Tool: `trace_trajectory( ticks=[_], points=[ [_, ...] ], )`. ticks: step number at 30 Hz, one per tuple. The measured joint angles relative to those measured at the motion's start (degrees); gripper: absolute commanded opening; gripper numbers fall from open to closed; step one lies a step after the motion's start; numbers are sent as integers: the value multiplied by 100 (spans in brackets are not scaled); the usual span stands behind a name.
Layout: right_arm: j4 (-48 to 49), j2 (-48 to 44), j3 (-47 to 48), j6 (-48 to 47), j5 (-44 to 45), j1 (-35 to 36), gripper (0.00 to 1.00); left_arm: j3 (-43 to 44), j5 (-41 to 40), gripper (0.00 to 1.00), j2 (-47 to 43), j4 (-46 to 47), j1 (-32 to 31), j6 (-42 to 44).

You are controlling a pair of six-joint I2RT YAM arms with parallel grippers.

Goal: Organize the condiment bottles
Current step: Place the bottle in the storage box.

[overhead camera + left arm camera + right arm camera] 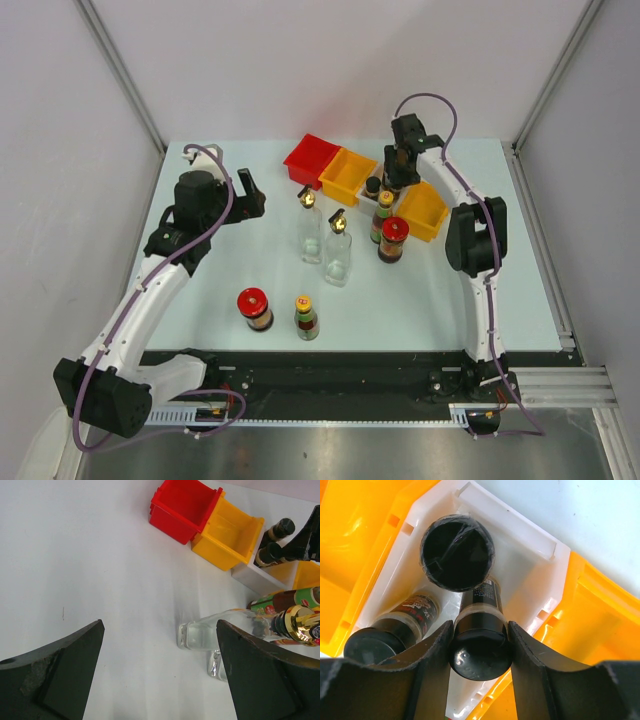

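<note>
The right gripper is clenched on a black-capped shaker inside the white bin at the counter's 1 o'clock, likely to group it with the other shaker at its 9 o'clock. Orange bins crowd both sides. The left gripper hangs released at 10 o'clock, and 2 glass bottles wait mid-counter.

Bright, even overhead light. Only short, soft shadows on the pale matte tabletop. Left wrist view: clear glass bottle glints at its gold metal spout. Right wrist view: black-capped dark shaker bottle shows small highlights; orange plastic bin soft, out of focus.
</note>
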Motion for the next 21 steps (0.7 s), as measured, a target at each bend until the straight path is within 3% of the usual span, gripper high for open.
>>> trace_trajectory(
  ticks=[11, 21],
  points=[
    [-142, 271, 428, 4, 7, -22, 33, 2, -2, 100, 0, -4, 28, 0],
    [-352, 439, 748, 9, -79, -74, 56, 0, 0, 100, 0, -2, 50, -2]
  ],
)
